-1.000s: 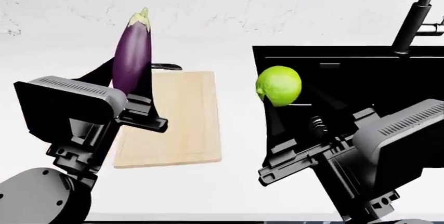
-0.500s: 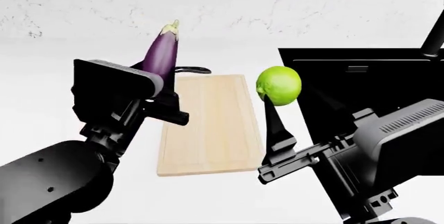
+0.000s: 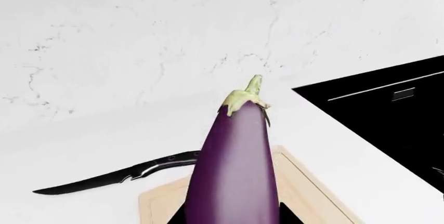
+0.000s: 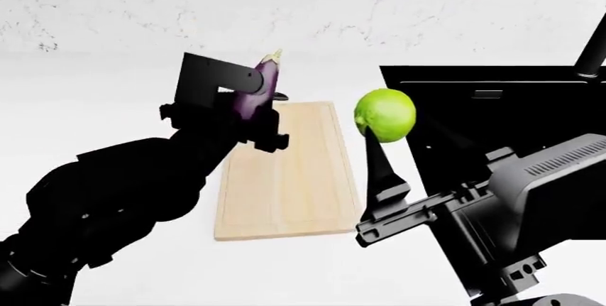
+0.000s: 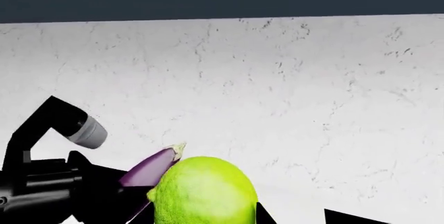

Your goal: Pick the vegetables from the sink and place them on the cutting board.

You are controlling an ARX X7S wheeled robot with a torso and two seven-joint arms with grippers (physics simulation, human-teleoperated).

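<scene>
Both veg out of the sink (image 4: 492, 100). My left pincer (image 4: 248, 111) grips the eggplant (image 4: 254, 93) above the board's (image 4: 294, 185) far end; right pincer (image 4: 379, 135) clamps the lime (image 4: 384, 115) beside the board. Next: lower, release on wood.

White marbled wall (image 4: 379, 1) and countertop (image 4: 85, 107)

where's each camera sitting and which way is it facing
Head: on the robot's head, looking down at the cutting board and sink; both arms show.
Left wrist: by the left hand, facing along the eggplant to the knife.
Right wrist: by the right hand, facing the wall over the lime.
All three show the eggplant.
</scene>
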